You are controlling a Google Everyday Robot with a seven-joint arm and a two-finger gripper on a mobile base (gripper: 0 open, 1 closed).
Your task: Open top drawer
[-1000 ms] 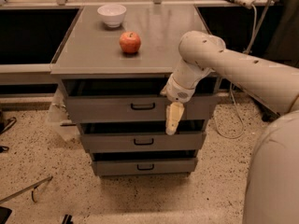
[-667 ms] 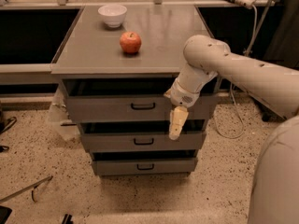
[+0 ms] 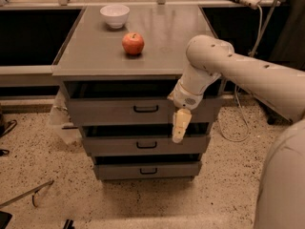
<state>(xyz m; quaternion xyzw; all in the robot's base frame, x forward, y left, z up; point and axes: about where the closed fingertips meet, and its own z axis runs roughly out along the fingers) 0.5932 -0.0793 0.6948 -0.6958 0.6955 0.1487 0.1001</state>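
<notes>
Against the front of the grey metal drawer cabinet (image 3: 72,87), the robot's white jointed arm (image 3: 238,70) reaches in from the right, its rounded elbow bent above the cabinet's right front corner and its wrist turned downward. The cream-coloured gripper (image 3: 179,128) hangs nearly straight down, tip pointing at the floor. It overlaps the right part of the top drawer (image 3: 109,111), the widest grey drawer, directly under the tabletop, and its tip reaches the top edge of the narrower middle grey drawer (image 3: 114,146). The gripper sits well to the right of the top drawer's small black loop handle (image 3: 145,109), apart from it.

The gripper shows as one narrow slab from this side, so whether it is spread or closed cannot be told, nor whether it touches the drawer fronts. The wrist covers part of the top drawer's upper edge. The robot's pale body (image 3: 281,185) fills the lower right corner and is cut off by the picture's edge.

A dark gap runs between the tabletop and the top drawer's front. On the flat grey tabletop (image 3: 171,37) a red apple (image 3: 133,43) stands near the middle and a small white bowl (image 3: 115,15) near the back edge, both well apart from the arm. Speckled floor (image 3: 43,175) lies open before the cabinet; a thin cable (image 3: 237,128) loops down on its right.
</notes>
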